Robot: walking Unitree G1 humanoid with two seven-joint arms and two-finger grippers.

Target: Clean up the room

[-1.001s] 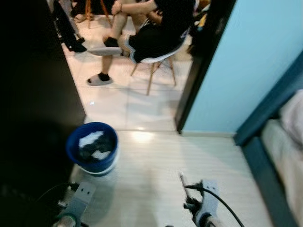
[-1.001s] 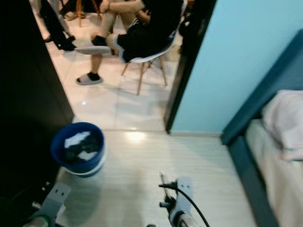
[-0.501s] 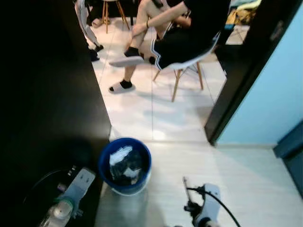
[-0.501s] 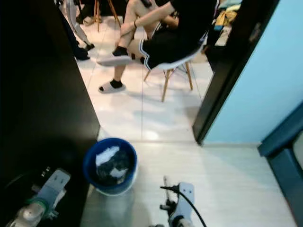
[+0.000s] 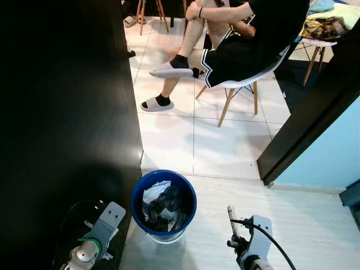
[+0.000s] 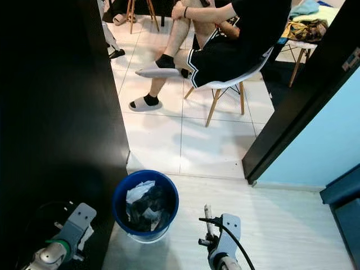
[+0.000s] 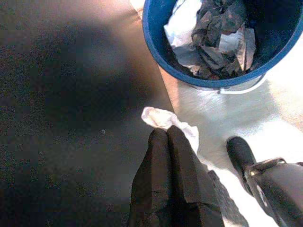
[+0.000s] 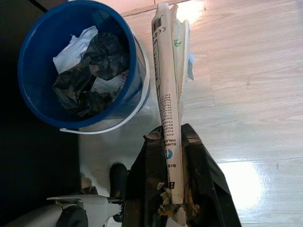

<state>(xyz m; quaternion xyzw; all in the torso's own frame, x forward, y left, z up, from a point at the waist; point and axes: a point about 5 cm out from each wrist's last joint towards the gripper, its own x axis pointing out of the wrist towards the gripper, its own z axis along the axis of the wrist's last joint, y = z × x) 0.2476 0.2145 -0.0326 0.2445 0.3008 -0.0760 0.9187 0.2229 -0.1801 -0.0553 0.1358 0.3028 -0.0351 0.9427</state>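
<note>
R gripper (image 8: 173, 142) clamped on flattened printed carton (image 8: 166, 85) w/ barcode, text unreadable; L gripper (image 7: 166, 135) pinching white tissue (image 7: 168, 120) beside blue bin (image 5: 163, 205).

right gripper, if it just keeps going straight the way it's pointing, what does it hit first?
Probably bare floor. The right gripper, shut on a flat printed wrapper, points just beside the blue bucket, and the wrapper's tip passes the rim. Depth is unclear, so the wrapper might brush the bucket.

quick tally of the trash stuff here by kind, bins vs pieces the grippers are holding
Round blue plastic bin, part full of crumpled rubbish: 1
Flattened printed paper wrapper in the right gripper: 1
Crumpled white tissue in the left gripper: 1
Total: 3
</note>
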